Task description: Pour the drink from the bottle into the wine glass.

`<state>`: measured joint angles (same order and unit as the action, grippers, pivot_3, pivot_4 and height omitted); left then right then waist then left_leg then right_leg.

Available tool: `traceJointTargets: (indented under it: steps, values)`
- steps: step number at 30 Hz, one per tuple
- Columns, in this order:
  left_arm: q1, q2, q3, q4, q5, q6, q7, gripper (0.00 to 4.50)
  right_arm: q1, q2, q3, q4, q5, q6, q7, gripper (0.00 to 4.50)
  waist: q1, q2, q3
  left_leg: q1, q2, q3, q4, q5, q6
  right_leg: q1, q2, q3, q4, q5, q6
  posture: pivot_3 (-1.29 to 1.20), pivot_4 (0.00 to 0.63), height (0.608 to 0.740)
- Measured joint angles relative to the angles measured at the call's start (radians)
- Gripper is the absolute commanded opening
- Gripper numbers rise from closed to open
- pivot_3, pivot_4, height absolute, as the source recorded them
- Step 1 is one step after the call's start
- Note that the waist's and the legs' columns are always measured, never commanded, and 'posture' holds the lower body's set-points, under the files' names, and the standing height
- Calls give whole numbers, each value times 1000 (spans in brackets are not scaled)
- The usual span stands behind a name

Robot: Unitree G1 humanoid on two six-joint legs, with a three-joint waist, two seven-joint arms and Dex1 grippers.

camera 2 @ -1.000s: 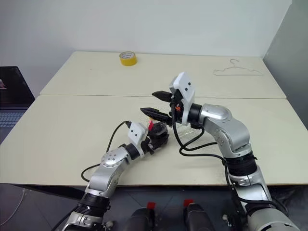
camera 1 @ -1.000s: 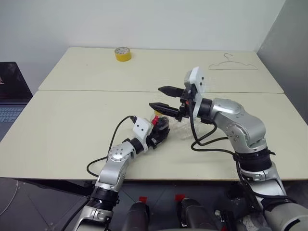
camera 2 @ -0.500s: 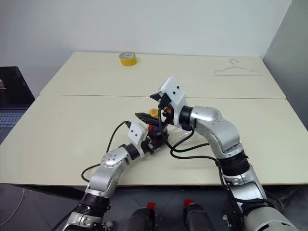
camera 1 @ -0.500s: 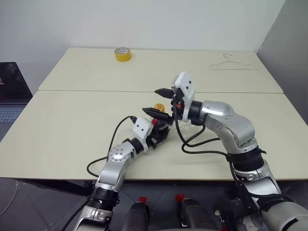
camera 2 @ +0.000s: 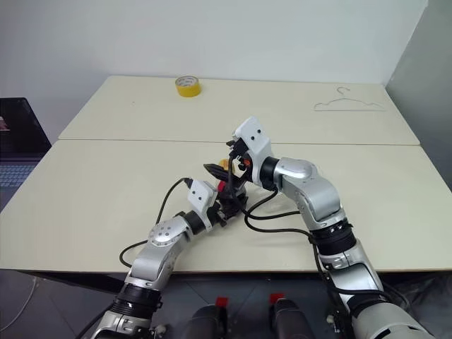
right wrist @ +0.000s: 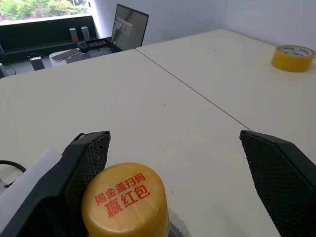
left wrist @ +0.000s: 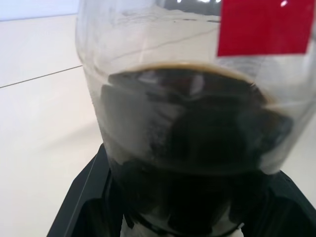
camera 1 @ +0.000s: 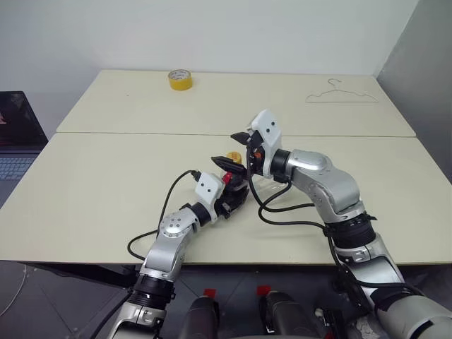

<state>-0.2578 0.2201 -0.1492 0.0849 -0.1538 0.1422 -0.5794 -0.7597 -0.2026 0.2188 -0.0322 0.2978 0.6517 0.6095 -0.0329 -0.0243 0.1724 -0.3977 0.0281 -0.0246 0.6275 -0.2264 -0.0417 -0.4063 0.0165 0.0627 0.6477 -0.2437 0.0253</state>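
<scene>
The bottle [camera 1: 236, 189] stands mid-table on the near table, clear with a red label [left wrist: 266, 27] and a yellow cap [right wrist: 126, 197]. The dark drink [left wrist: 197, 133] fills its lower half. My left gripper [camera 1: 236, 198] is shut on the bottle's body from the near side. Over the bottle's top my right gripper [camera 1: 233, 150] is open, one black finger [right wrist: 276, 173] on each side of the cap and not touching it. The wine glass is hidden behind my right arm.
A yellow tape roll [camera 1: 180, 79] lies at the far table's back edge and a wire hanger [camera 1: 341, 95] at its right. A laptop [camera 1: 14, 134] sits off the table's left side. A seam [camera 1: 141, 133] divides the two tables.
My right gripper has come down and to the left, from beside the bottle to its cap, which now sits between its fingers. The left gripper and bottle have not moved.
</scene>
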Motion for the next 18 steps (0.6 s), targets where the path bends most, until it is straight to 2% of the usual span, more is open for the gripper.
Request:
traceJointTargets:
  steps: [17, 18]
  values:
    - [0, 1, -1, 0, 0, 0, 0, 2632, 32, -59, -40, -55, 74, 37, 53, 4482, 0, 0, 0, 0, 0, 0, 0, 0, 0, 0, 0, 0, 0, 0, 0, 0, 150, 740]
    - [0, 1, -1, 0, 0, 0, -1, 2632, 33, -61, -41, -58, 77, 37, 55, 4313, 0, 0, 0, 0, 0, 0, 0, 0, 0, 0, 0, 0, 0, 0, 0, 0, 150, 740]
